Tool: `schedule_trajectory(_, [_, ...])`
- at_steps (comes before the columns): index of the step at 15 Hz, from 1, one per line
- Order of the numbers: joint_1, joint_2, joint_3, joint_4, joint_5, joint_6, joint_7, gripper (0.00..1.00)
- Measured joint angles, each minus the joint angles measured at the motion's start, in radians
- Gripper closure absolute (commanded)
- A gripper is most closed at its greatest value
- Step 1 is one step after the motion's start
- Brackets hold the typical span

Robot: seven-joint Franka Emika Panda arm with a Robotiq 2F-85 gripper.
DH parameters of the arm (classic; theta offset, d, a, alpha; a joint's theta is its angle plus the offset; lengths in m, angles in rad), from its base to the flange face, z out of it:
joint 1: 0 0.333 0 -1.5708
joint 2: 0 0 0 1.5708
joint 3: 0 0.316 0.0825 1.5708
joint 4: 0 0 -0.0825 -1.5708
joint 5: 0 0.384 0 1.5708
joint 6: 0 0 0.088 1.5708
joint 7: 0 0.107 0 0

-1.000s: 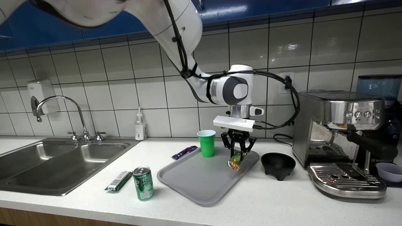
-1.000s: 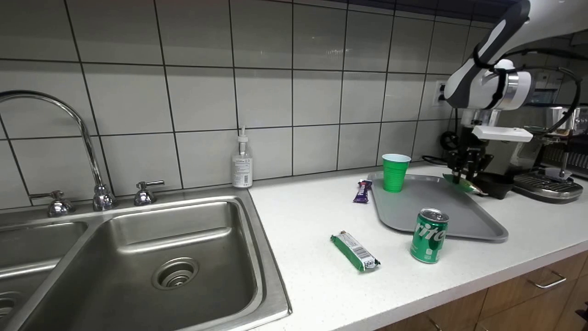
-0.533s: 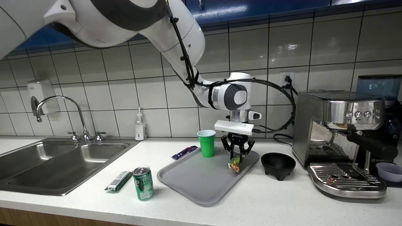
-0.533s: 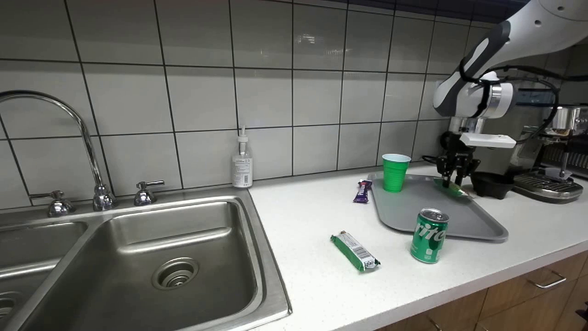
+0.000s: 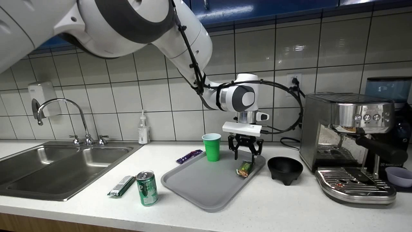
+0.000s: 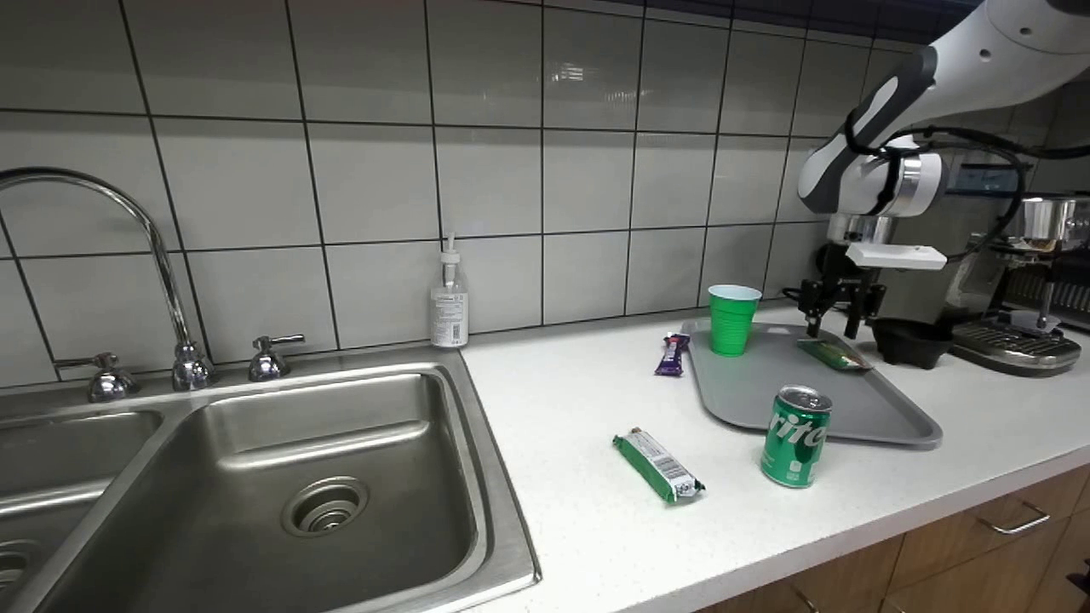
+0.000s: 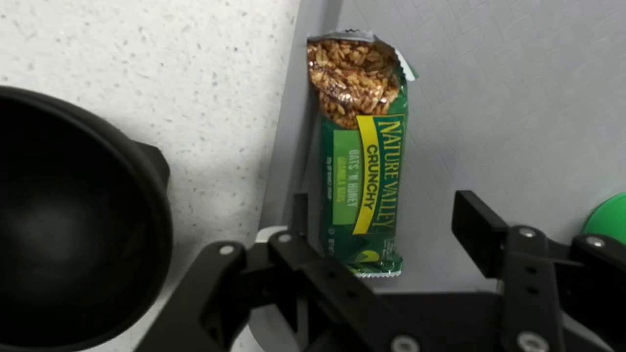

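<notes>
Jaws stand well apart, gripping nothing; between them in the wrist view, the Nature Valley granola bar [image 7: 364,171] lies on the gray tray [image 5: 206,185] beside its rim, so rising slowly straight up should avoid nudging it.

Three wrapped snacks [image 5: 244,169] [image 5: 189,156] [image 5: 121,186], one can [image 5: 147,190], one green cup [image 5: 212,149], one black bowl [image 5: 285,170], one tray [image 5: 206,180]

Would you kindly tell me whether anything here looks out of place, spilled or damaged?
I see no spill or tear. One small oddity: the wrapped granola bar on the grey tray, below the open tool, has a corner jutting out sideways at one end, making it uneven, perhaps creased. The green cup and soda can stand upright.
</notes>
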Motion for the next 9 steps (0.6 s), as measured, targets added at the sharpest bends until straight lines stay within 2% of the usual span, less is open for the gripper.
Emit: schedule_trajectory(9, [-0.005,-0.034,0.0,0.033,0.001,-0.046,-0.001,0.0])
